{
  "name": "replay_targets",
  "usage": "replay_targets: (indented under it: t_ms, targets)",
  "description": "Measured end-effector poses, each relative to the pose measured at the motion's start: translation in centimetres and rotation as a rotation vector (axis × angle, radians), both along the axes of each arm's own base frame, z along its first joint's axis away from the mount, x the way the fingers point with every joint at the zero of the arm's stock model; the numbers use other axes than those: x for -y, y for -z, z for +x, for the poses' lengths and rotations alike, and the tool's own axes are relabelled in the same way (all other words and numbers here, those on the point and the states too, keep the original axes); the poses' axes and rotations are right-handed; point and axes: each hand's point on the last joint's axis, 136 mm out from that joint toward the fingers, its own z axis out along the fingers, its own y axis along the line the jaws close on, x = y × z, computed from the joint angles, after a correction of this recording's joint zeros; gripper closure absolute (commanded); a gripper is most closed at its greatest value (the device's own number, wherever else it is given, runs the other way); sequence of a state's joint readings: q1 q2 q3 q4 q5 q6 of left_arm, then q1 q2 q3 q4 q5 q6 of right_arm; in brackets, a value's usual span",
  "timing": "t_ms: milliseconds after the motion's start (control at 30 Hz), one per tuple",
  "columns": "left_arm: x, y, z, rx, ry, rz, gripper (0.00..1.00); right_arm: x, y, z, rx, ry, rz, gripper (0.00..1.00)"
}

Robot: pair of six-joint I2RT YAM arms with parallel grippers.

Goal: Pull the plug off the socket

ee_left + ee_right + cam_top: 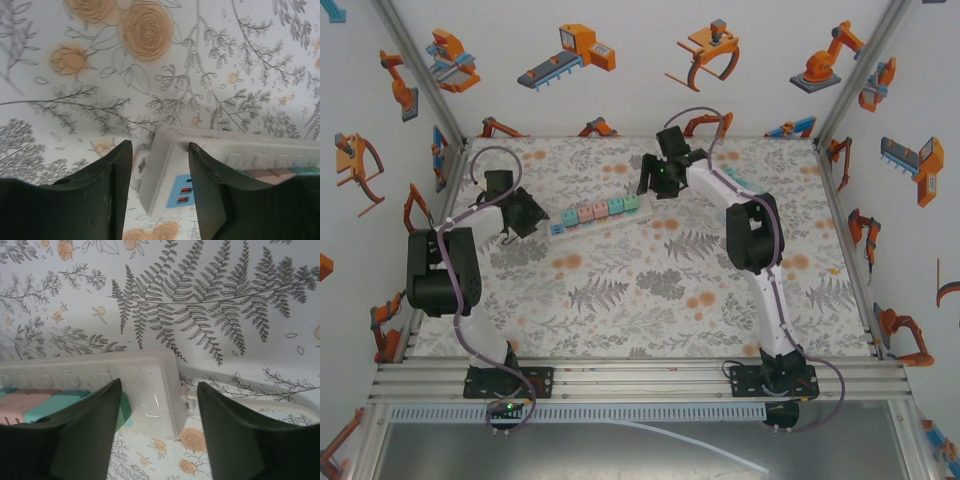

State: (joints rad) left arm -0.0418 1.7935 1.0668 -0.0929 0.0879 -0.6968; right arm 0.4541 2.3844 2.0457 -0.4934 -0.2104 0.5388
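plugs [592,212] sat in a row on the socket strip [560,227], toward the table's [650,300] far edge. left gripper [160,144] straddled one end, fingers apart; right gripper [160,383] straddled the other, fingers apart, neither clamped.

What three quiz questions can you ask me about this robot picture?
1. True or false: the strip end where the cord leaves sits between the jaws of the right gripper.
2. What colours are the plugs in the strip? A: pink and teal. B: black. C: yellow.
3. Which gripper is at the strip end with the blue patch?

Key: 1 true; 2 A; 3 the left gripper.
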Motion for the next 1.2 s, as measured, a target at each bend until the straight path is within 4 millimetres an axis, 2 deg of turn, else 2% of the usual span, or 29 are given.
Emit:
replay_targets:
  t_ms: [167, 267, 367, 500, 767, 933, 1100, 1200]
  targets:
    - [1.7, -0.1, 0.5, 0.006, 0.062, -0.016, 0.58, -0.4, 1.8, -0.6, -0.028, 0.018, 0.051, 0.49]
    - [2.1, -0.1, 0.5, 0.008, 0.08, -0.013, 0.6, -0.1, 1.7, -1.0, -0.023, 0.03, 0.077, 0.51]
    - [2.5, -0.2, 0.5, 0.018, 0.092, -0.014, 0.66, 0.6, 1.8, -2.1, -0.023, 0.048, 0.08, 0.53]
    - [3.7, -0.4, -0.3, 0.028, 0.122, -0.021, 0.71, 2.4, 1.7, -4.9, -0.019, 0.092, 0.076, 0.54]
    - [7.7, -0.4, -5.1, 0.003, 0.223, 0.004, 0.71, 6.7, 1.7, -10.7, -0.008, 0.169, 0.038, 0.54]
    - [10.5, -0.5, -8.4, -0.004, 0.298, 0.038, 0.71, 9.7, 1.8, -15.1, -0.001, 0.213, 0.021, 0.54]
    - [13.2, -0.5, -10.6, -0.005, 0.376, 0.061, 0.71, 12.4, 1.8, -19.5, 0.015, 0.255, 0.017, 0.54]
    - [14.5, -0.5, -11.4, -0.002, 0.413, 0.077, 0.7, 13.6, 1.8, -21.3, 0.027, 0.273, 0.011, 0.54]
